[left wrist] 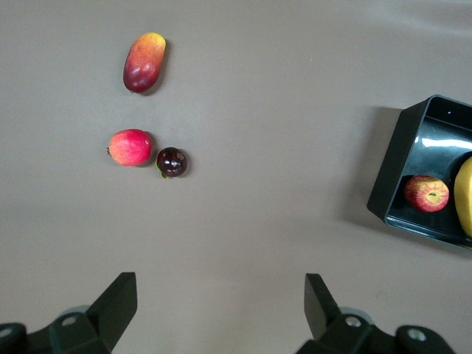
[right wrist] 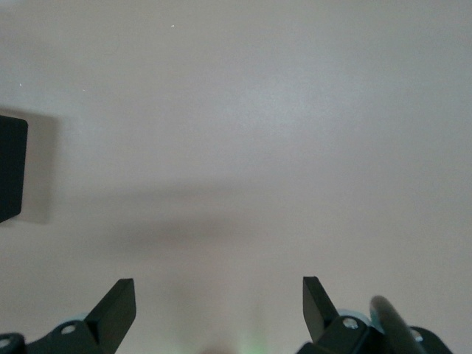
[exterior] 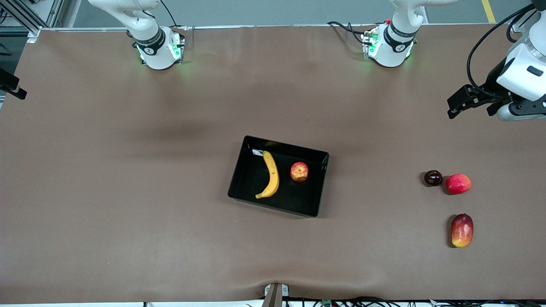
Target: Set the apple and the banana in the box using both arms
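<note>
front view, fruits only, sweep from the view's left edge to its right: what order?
banana → apple, both in the box → dark round fruit → plain red fruit. The mango-like fruit overlaps the red one sideways, so I leave it unranked.

A dark round fruit [exterior: 433, 178] lies close to a smooth red-pink fruit [exterior: 458, 183] at its nine o'clock; an elongated red-yellow fruit [exterior: 462, 230] lies at six o'clock, on brown table [exterior: 128, 192].
</note>
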`<state>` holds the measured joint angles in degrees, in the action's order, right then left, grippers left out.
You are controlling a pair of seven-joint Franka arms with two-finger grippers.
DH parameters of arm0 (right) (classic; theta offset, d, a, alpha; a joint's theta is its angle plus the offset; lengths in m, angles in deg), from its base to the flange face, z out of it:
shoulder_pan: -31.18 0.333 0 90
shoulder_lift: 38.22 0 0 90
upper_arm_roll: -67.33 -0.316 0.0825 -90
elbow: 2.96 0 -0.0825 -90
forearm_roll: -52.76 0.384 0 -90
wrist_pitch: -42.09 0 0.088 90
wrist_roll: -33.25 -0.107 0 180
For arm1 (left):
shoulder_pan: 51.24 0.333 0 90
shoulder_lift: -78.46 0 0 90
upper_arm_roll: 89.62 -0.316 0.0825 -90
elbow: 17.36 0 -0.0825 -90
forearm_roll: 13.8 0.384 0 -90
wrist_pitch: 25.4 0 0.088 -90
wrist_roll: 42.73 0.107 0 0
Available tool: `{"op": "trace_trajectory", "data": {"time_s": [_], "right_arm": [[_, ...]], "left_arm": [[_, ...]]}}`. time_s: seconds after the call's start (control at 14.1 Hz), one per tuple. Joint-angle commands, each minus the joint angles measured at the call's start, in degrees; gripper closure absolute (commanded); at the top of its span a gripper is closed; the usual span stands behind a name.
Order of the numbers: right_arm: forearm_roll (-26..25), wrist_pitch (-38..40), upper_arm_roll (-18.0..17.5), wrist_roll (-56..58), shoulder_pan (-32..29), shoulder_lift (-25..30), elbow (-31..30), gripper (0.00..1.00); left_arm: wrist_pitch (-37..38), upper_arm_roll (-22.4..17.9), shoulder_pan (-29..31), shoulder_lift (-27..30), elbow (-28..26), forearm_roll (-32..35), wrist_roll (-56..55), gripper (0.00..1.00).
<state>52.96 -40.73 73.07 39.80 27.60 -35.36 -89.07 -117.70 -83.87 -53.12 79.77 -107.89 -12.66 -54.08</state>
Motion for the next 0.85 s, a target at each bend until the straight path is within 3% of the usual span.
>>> {"op": "trace_trajectory", "data": {"time_s": [0.0, 0.78], "right_arm": [[-1.0, -0.1, -0.2, 0.7, -0.3, 0.1, 0.3, 0.0], [-1.1, -0.1, -0.2, 0.7, -0.2, 0.1, 0.3, 0.0]], "left_arm": [[0.5, 0.4, 0.0, 1.1, -0.2, 0.1, -0.5, 0.0], [1.2, 0.3, 0.5, 1.1, 0.3, 0.2, -0.1, 0.0]]}}
